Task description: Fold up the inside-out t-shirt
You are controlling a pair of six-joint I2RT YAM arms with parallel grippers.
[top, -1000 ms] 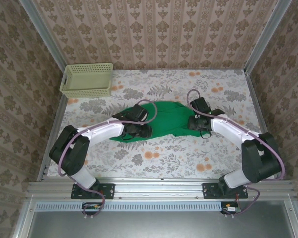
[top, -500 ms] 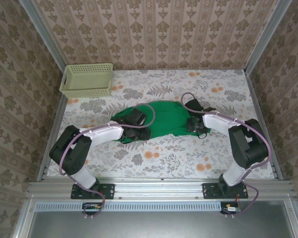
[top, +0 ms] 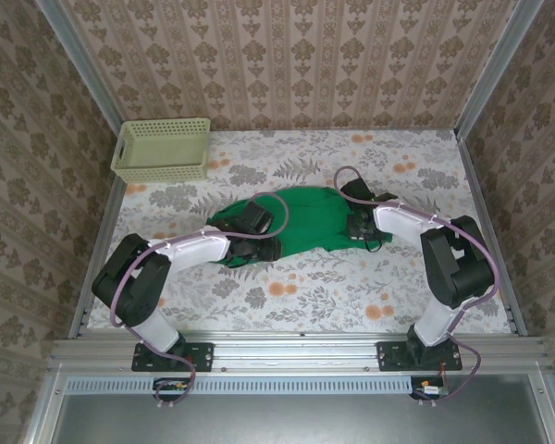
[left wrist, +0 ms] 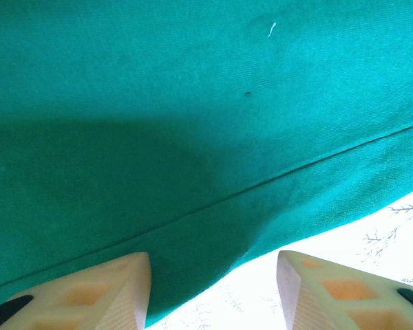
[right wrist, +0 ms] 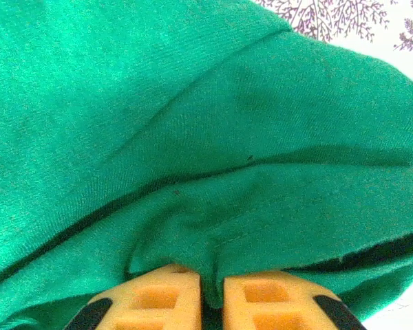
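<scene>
T-shirt point(top: 310, 222) | bunched, sleeves indistinct | right jaws pinching fold

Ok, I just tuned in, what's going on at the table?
The green t-shirt lies bunched mid-table. The right fingers are pinched shut on a fold at its right side. The left fingers stand open over its near hem, gripping nothing. The basket sits in the far left corner.

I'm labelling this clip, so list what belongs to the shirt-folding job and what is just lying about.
Part of the job: inside-out t-shirt; right gripper, pinching a fold of it; left gripper, open over its hem.
Just lying about: pale basket, at the far left corner of the table.
</scene>
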